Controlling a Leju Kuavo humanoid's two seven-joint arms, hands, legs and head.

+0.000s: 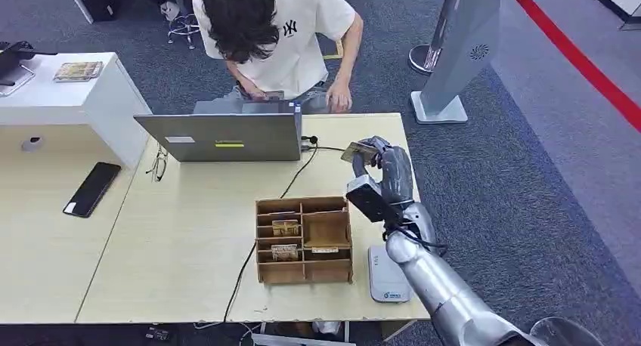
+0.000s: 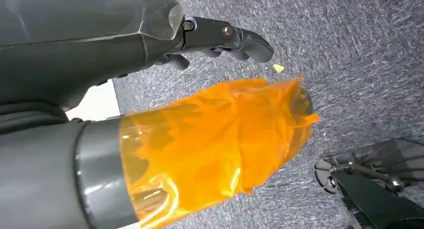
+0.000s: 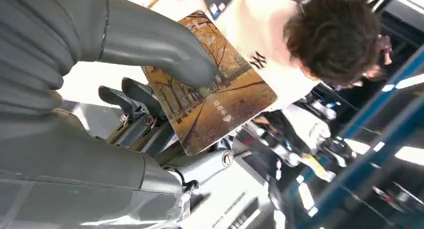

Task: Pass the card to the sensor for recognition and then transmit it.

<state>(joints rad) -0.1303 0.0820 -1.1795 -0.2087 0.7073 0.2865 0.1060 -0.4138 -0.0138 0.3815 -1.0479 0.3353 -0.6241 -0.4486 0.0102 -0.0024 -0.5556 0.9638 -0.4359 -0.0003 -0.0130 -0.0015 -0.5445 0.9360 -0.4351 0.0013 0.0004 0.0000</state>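
The right hand (image 1: pixel 376 159) was raised above the right side of the table (image 1: pixel 189 233), its thumb (image 3: pixel 165 54) pressing a card (image 3: pixel 215 96) against the darker fingers (image 3: pixel 132 96) behind it. The card, printed with an autumn tree scene, stood clear of the tabletop, toward the far right corner and just right of the laptop (image 1: pixel 227 136). A person (image 1: pixel 272 36) in a white shirt bent over the table's far edge behind the laptop.

Nearer than the hand, a white sensor (image 1: pixel 387 276) lay flat at the table's near right edge, partly under the forearm. Just left of it stood a wooden organizer (image 1: pixel 304 239) with more cards in its left compartments. A black cable (image 1: pixel 291 181) ran from the laptop past the organizer to the near edge.

The left hand (image 2: pixel 215 39) hung over grey carpet, its fingers open with nothing in them, its thumb wrapped in orange film.

A phone (image 1: pixel 91 188) lay on the desk to the left.
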